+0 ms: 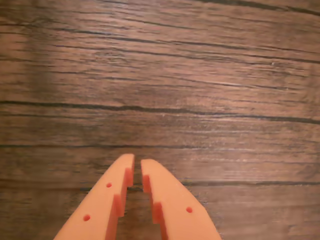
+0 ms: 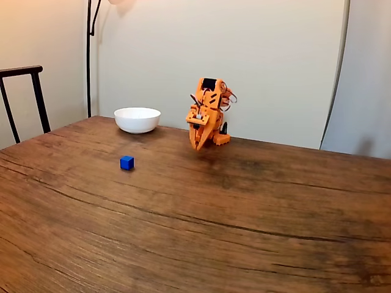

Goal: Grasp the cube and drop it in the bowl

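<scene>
A tiny bright-blue cube [image 2: 126, 162] rests on the wooden table, left of centre in the fixed view. Behind it, near the table's far edge, stands the white bowl [image 2: 137, 119]. The orange arm is folded up at the back of the table, and its gripper [image 2: 197, 145] points down toward the tabletop, well to the right of the cube and the bowl. In the wrist view the gripper [image 1: 137, 161] comes in from the bottom edge with its two orange fingers almost touching and nothing between them, above bare wood.
The brown wood-grain table [image 2: 244, 220] stretches wide in front of the arm. A dark chair [image 2: 24, 97] stands at the left edge and a lamp pole [image 2: 88, 55] rises behind the bowl. A pale wall lies behind.
</scene>
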{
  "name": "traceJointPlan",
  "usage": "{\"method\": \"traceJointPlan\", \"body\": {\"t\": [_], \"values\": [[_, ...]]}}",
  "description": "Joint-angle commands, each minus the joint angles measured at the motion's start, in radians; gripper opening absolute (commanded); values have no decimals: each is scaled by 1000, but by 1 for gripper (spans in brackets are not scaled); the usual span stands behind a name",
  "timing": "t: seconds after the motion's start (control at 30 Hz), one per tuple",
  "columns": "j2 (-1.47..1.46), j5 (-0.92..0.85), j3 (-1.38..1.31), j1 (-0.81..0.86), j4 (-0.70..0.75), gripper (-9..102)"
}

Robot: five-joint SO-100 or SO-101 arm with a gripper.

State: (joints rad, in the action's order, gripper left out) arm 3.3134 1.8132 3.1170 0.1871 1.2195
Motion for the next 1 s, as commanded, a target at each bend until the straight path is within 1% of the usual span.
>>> {"method": "traceJointPlan", "body": {"t": [0.0,0.13,0.37,0.53,0.67,0.97], "values": [[9,8,-8,-6,-112,0],[9,9,-54,-40,-206,0],[-5,12,-265,-32,-201,0],[-8,14,-367,34,-201,0],[-9,55,-428,95,-201,0],[-37,55,-528,199,-212,0]]}}
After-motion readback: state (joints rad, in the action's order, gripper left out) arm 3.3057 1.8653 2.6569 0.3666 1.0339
